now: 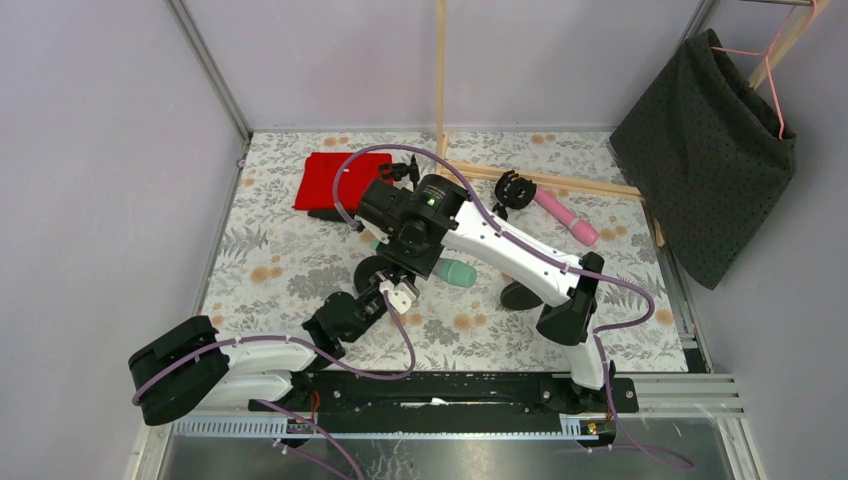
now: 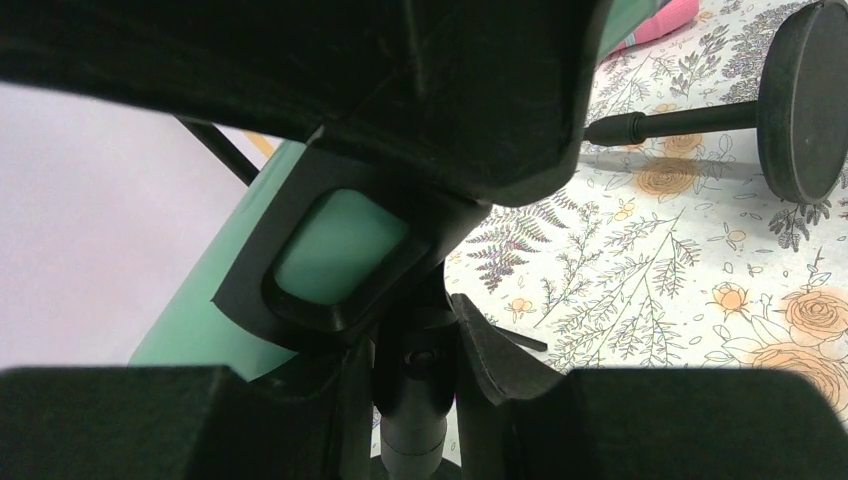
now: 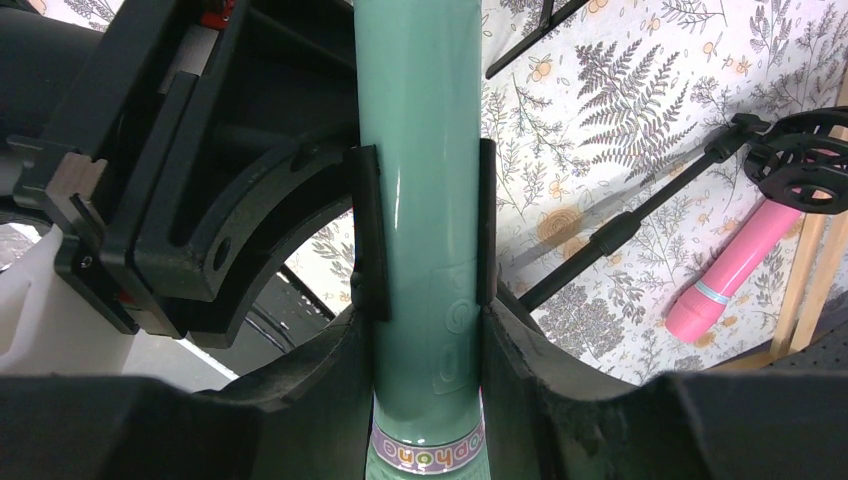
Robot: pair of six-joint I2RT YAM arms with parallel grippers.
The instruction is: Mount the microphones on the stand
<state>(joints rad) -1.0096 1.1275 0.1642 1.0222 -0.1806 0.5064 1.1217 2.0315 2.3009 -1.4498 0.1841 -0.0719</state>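
Note:
My right gripper (image 1: 415, 258) (image 3: 425, 360) is shut on the mint green microphone (image 3: 420, 150), whose head shows in the top view (image 1: 458, 272). The body of the microphone sits between the arms of a black clip (image 3: 365, 230) on a small stand (image 1: 372, 272). My left gripper (image 1: 390, 290) (image 2: 430, 390) is shut on this stand's black stem (image 2: 425, 410) just under the clip (image 2: 300, 300). The pink microphone (image 1: 565, 215) (image 3: 735, 270) lies on the table at the back right. The black microphone is not clearly in view.
A second black stand lies on its side, round base (image 1: 520, 295) (image 2: 805, 100) near, clip (image 1: 513, 188) (image 3: 800, 160) far. A red cloth (image 1: 335, 180) lies at the back left. A wooden frame (image 1: 560, 182) and a dark hanging bag (image 1: 700, 150) are at the back right.

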